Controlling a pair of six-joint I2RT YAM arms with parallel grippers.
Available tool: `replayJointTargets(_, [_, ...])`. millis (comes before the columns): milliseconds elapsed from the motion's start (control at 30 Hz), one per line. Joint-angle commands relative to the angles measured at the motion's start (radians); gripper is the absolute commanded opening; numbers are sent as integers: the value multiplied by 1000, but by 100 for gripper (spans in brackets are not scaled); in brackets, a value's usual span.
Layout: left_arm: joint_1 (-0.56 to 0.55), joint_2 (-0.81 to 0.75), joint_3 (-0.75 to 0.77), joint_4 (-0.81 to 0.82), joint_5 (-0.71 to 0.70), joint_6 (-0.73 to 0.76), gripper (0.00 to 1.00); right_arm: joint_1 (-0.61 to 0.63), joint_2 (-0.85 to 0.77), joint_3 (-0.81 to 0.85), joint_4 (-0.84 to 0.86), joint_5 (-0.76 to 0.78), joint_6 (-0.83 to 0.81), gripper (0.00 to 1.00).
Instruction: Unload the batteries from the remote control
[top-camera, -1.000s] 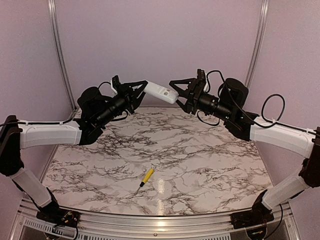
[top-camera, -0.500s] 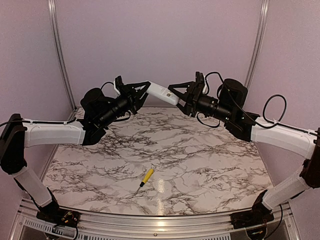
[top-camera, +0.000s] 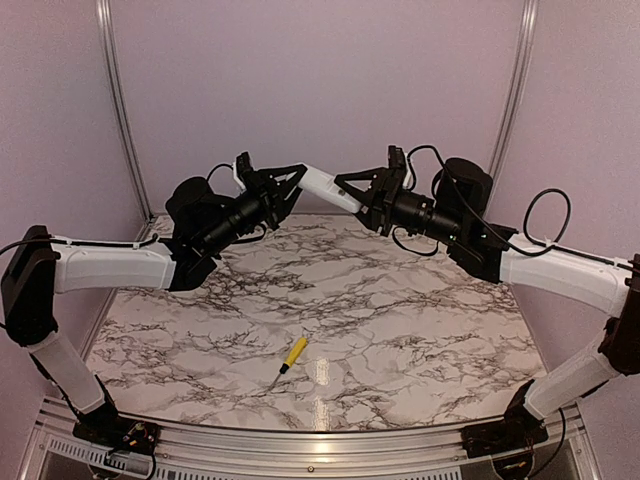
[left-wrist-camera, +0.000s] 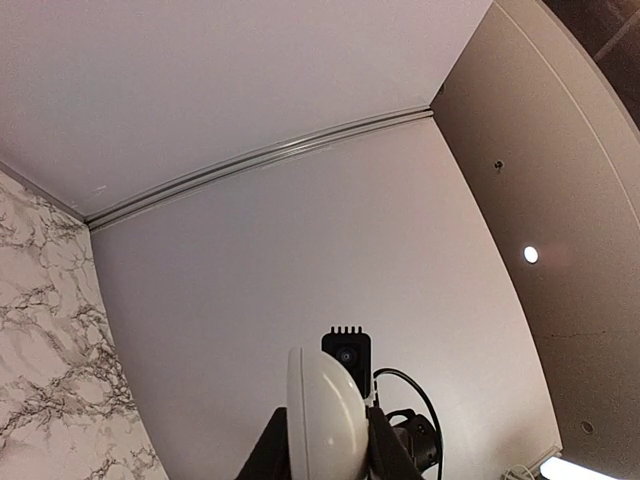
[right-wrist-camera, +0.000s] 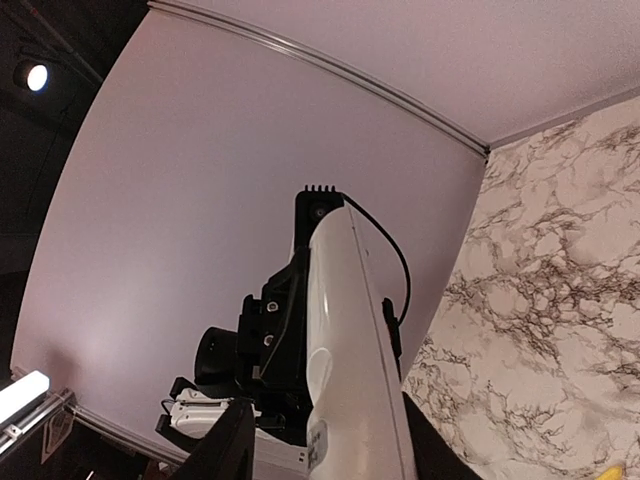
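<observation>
High above the far edge of the marble table (top-camera: 400, 300), one white remote control (top-camera: 325, 185) hangs between two grippers, well clear of the surface. The left gripper (top-camera: 296, 182) is clamped on its left end. The right gripper (top-camera: 350, 192) straddles the other end, and whether its fingers (right-wrist-camera: 228, 445) press the remote cannot be told. One yellow-handled screwdriver (top-camera: 291, 354) lies alone near the table's front edge, well apart from both arms. Each wrist view shows the remote between that gripper's fingers, where it blocks much of the opposite gripper. Only the top view shows its full length.
</observation>
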Motion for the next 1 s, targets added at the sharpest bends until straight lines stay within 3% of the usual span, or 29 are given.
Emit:
replayJointTargets(0, [-8, 16, 22, 45, 21, -2, 0, 8, 1, 40, -13, -20, -4, 40])
replayJointTargets(400, [-17, 8, 9, 35, 15, 13, 0, 8, -14, 25, -17, -24, -8, 23])
replayJointTargets(633, [-26, 4, 11, 13, 8, 29, 0, 11, -13, 20, -17, -36, -1, 21])
replayJointTargets(867, [-34, -17, 0, -26, -13, 52, 0, 14, -27, -2, -37, -24, 9, 0])
replayJointTargets(967, [-35, -25, -13, -28, -14, 51, 10, 14, -35, -16, -30, -14, 20, 0])
